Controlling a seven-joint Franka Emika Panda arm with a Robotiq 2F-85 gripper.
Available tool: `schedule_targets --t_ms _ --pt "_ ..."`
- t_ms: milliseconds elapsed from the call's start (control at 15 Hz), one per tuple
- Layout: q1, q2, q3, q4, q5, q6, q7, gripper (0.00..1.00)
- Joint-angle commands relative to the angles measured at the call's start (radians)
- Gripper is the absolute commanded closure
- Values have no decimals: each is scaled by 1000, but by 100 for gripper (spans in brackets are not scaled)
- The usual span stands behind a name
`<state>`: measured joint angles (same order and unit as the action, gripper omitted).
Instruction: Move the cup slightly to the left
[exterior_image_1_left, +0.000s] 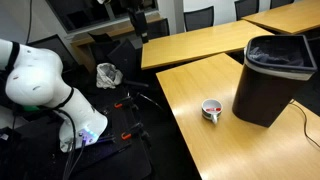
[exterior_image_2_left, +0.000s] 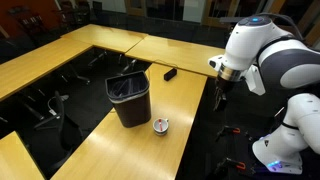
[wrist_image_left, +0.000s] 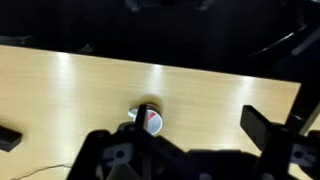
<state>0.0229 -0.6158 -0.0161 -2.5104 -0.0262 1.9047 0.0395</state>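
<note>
– Gripper (wrist_image_left: 185, 142) in foreground: what state?
– Jaws spread wide, holding nothing, well above the cup (wrist_image_left: 150, 121), which stands on the table (wrist_image_left: 60, 90) just beside the bin (exterior_image_1_left: 272, 78).
– Best approach?
– Probably descend centred, grip the rim gently, shift it left without tipping.

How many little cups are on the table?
1. The cup stands on the wooden table, near the tall dark bin. Something could hide inside the bin, but no other cup shows.
</note>
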Motion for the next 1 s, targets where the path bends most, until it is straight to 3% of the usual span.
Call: schedule_targets --t_ms 0,600,733,933 --pt "-11 1 9 2 6 -3 -5 0" --pt "-14 22 12 5 4 22 6 0" --pt "-15 88 7 10 16 107 17 0" --pt "-25 276 0 34 28 344 50 0"
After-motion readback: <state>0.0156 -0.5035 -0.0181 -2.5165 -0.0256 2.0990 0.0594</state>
